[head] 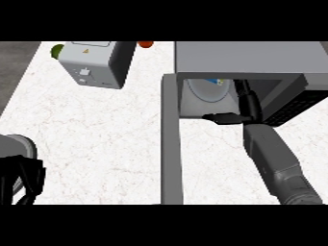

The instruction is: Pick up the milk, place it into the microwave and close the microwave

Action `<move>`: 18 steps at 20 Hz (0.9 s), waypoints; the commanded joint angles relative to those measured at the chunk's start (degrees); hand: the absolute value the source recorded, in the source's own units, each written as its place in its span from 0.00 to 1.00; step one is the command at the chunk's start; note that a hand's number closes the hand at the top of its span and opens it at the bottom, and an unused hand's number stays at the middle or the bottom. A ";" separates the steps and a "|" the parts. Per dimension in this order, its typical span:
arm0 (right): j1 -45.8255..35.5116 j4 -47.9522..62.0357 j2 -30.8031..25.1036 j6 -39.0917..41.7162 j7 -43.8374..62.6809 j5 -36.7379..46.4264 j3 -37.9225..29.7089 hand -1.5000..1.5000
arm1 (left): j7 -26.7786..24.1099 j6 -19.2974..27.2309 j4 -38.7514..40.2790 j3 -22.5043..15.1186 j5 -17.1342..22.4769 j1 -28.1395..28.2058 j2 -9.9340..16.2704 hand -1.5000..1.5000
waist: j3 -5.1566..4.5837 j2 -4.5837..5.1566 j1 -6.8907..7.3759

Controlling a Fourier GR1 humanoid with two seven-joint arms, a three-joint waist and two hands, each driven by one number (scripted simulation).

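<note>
One grey box-shaped microwave (255, 57) at 1 o'clock; one white boxy appliance (88, 62) at 11 o'clock; two black hands (14, 182) (227, 117).

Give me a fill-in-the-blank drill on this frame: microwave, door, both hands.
1. The grey box-shaped microwave has its grey door swung ____.
2. The robot's ____ hand reaches into the microwave's cavity.
3. The black left hand shows at the view's lower ____ corner, away from the microwave.
4. The small white appliance stands on the white marble counter to the ____ of the microwave.

Missing words: open; right; left; left
</note>
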 commanded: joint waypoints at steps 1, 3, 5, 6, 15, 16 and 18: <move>6.63 -4.42 4.08 0.99 -2.35 -0.60 1.94 0.00 | 3.69 2.82 -1.43 -2.71 0.50 0.09 -0.62 1.00 | -0.08 -0.68 -1.37; 10.88 -7.23 2.62 3.57 -3.44 -0.85 2.77 0.00 | 4.33 2.72 -3.34 -4.14 1.41 1.09 0.26 1.00 | -0.10 -0.85 -1.76; 13.18 -9.83 4.73 2.94 -2.95 -1.01 4.19 0.00 | 2.58 4.64 -2.10 -8.84 -2.37 0.43 -0.63 1.00 | -0.08 -0.54 -1.16; 13.76 -12.79 4.50 2.25 -0.45 -0.41 5.38 0.00 | 0.02 5.34 -2.30 -12.45 -6.12 1.82 -0.64 1.00 | -0.12 -0.76 -1.67; 34.65 -32.98 5.42 8.08 2.79 -2.09 9.85 0.00 | -3.15 11.80 0.66 -24.06 -16.30 -3.33 -0.65 1.00 | -0.19 -0.95 -3.08; 35.57 -37.30 5.47 7.55 4.82 -2.50 10.27 0.00 | -5.15 11.57 4.72 -24.80 -18.54 -5.83 -0.65 1.00 | -0.18 -0.72 -2.72; 41.19 -40.88 3.80 10.56 3.23 -3.18 10.51 0.00 | -7.48 7.84 5.85 -25.10 -22.19 -6.60 -0.65 1.00 | -0.20 -0.74 -3.02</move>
